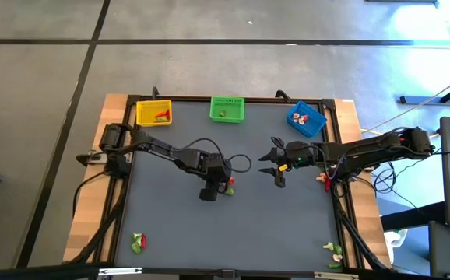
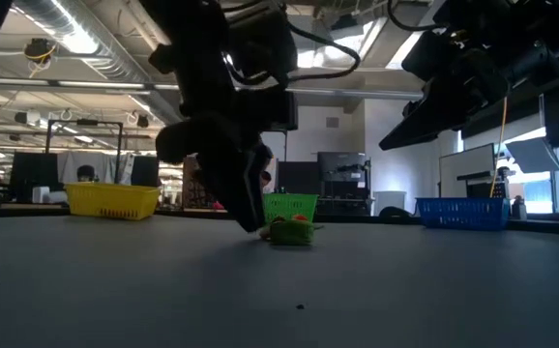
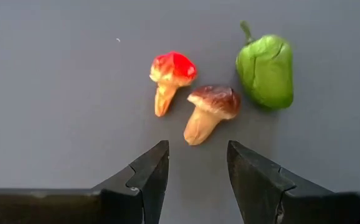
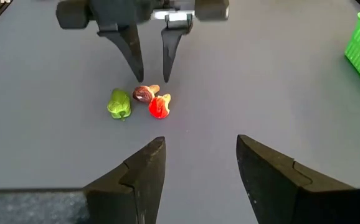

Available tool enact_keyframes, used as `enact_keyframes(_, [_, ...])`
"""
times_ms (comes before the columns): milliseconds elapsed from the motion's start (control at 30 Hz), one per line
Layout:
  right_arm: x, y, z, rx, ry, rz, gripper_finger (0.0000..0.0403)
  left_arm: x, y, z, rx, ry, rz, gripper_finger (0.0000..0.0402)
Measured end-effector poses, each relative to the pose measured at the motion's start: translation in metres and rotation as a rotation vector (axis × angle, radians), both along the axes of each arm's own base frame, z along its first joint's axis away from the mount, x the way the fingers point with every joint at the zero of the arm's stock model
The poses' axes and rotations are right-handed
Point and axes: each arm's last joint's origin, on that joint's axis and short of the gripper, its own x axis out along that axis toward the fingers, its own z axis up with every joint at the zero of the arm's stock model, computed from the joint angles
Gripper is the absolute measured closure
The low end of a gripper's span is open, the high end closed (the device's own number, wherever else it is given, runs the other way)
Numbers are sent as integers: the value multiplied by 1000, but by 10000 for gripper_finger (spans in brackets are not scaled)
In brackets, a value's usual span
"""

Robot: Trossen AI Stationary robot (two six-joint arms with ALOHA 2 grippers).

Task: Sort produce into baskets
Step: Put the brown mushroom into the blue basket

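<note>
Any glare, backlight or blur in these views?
Low view: backlit, left pincer a near silhouette against bright ceiling lights. High view: blue glare at the top-right corner. Left wrist view: brown mushroom sharp, soft shadows. Right wrist view: own fingers clear.

my left gripper (image 4: 149, 59) hangs over mid-table, just above three produce pieces (image 3: 220, 93) lying close together, empty. my right gripper (image 1: 275, 165) sits to its right, facing them, empty. three baskets (image 1: 226, 110) line the far edge. more pieces lie at both near corners.
</note>
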Motion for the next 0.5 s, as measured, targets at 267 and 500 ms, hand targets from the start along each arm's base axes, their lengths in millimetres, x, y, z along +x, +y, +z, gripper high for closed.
enact_keyframes(267, [0,0,0,-1,1,-1,206,7,-1,-11,-20,-28,-42,243])
enact_keyframes(500, [0,-1,0,-14,0,-21,206,8,-1,-11,-38,-34,-50,295])
